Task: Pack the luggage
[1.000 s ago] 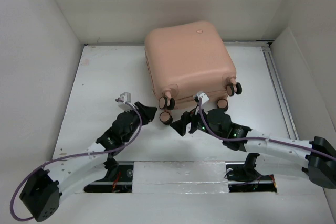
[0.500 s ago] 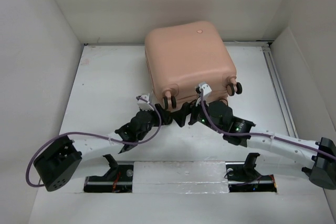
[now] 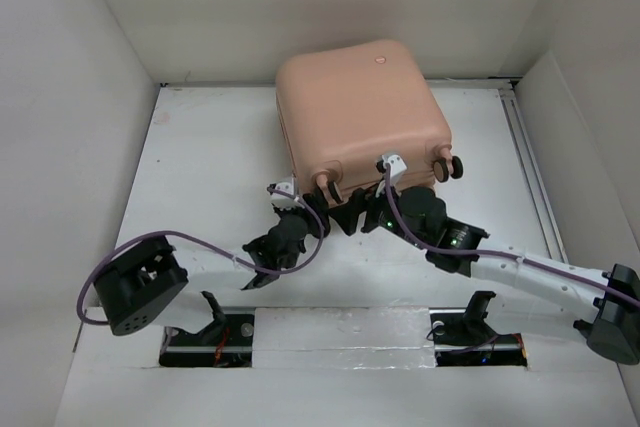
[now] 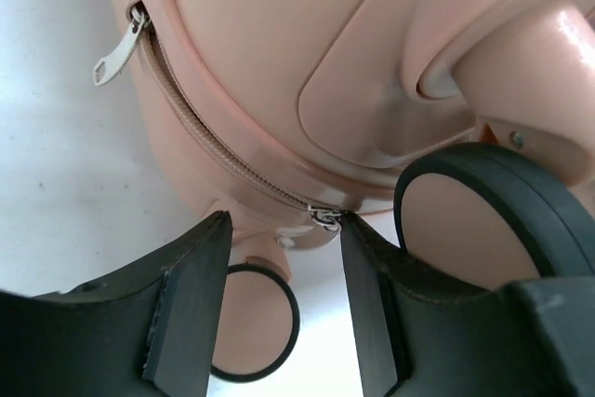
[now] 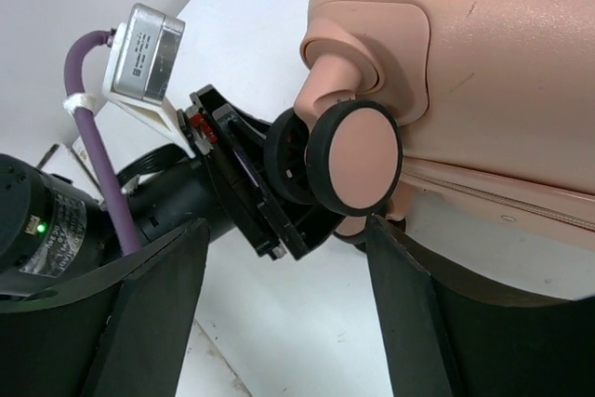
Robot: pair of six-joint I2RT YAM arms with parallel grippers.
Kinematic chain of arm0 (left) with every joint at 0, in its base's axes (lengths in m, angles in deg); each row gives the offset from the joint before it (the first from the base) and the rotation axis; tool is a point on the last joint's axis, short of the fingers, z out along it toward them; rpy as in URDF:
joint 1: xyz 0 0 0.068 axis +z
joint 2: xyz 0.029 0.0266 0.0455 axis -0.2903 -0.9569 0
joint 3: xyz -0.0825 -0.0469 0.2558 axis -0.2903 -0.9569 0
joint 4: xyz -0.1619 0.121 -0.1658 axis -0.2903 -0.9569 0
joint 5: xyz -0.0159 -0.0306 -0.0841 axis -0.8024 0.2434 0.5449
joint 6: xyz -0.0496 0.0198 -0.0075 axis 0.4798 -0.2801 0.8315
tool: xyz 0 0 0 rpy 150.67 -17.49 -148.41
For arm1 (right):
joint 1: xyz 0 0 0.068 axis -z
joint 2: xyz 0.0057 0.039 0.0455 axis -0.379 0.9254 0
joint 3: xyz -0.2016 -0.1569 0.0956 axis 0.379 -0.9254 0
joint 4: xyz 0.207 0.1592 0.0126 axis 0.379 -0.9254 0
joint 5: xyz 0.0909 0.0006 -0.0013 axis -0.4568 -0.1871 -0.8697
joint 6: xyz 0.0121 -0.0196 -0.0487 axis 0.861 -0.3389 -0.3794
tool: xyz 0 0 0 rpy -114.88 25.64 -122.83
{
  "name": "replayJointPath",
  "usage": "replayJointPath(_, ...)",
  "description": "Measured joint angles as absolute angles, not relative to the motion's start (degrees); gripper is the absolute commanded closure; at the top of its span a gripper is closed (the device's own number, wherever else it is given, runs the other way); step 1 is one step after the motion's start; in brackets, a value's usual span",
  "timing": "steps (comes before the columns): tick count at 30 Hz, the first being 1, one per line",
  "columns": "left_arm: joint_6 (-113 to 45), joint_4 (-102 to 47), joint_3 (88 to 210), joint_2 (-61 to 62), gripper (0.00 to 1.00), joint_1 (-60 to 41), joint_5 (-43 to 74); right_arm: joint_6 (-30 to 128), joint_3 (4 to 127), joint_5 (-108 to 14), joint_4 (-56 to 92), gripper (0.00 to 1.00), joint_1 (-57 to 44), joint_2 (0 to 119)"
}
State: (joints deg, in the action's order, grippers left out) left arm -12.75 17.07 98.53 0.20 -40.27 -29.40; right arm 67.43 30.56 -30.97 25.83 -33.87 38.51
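The luggage (image 3: pixel 360 112) is a pale salmon-pink suitcase, closed, lying at the back middle of the table with its wheels facing the arms. My left gripper (image 3: pixel 316 213) is open at its near left corner, under the wheels. In the left wrist view (image 4: pixel 279 262) the jaws stand apart, with the zipper slider (image 4: pixel 325 218) just ahead of the right fingertip and a wheel (image 4: pixel 253 330) between the fingers. A second zipper pull (image 4: pixel 115 49) hangs further along the seam. My right gripper (image 3: pixel 352 219) is open and empty, facing the same corner wheel (image 5: pixel 358 157).
The table (image 3: pixel 200 167) is walled by white panels on the left, back and right. A rail (image 3: pixel 528 162) runs along the right side. My two grippers are very close together; the left one (image 5: pixel 251 183) fills the space ahead of the right fingers.
My left arm has swung right and forward, bringing its gripper up to the suitcase's corner wheels. My right gripper has edged closer to the same corner.
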Motion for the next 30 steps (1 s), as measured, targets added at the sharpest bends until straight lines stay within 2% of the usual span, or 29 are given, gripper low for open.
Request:
replayJointPath(8, -16.60, 35.06, 96.82, -8.79, 0.62, -42.37, -35.08, 67.65, 30.14, -34.29, 26.60, 0.32, -32.84, 38.36)
replayJointPath(13, -19.09, 42.18, 96.82, -13.20, 0.78, -44.57, -38.93, 68.57, 27.26, -35.91, 28.39, 0.31, -32.84, 37.38)
replayJointPath(14, -19.51, 42.55, 96.87, -13.55, 0.89, -44.79, -39.30, 68.94, 26.95, -35.99, 28.33, 0.29, -32.84, 37.33)
replayJointPath(16, -20.38, 42.77, 96.98, -14.10, 1.00, -45.10, -39.93, 69.31, 26.69, -35.99, 28.59, 0.25, -32.84, 37.31)
replayJointPath(21, -22.68, 42.97, 97.55, -14.69, 1.00, -45.43, -40.87, 69.55, 27.52, -35.73, 29.07, 0.15, -32.84, 38.29)
replayJointPath(30, -23.68, 42.97, 97.15, -13.92, 1.00, -45.27, -41.09, 69.44, 38.14, -33.02, 28.06, 0.11, -32.25, 50.86)
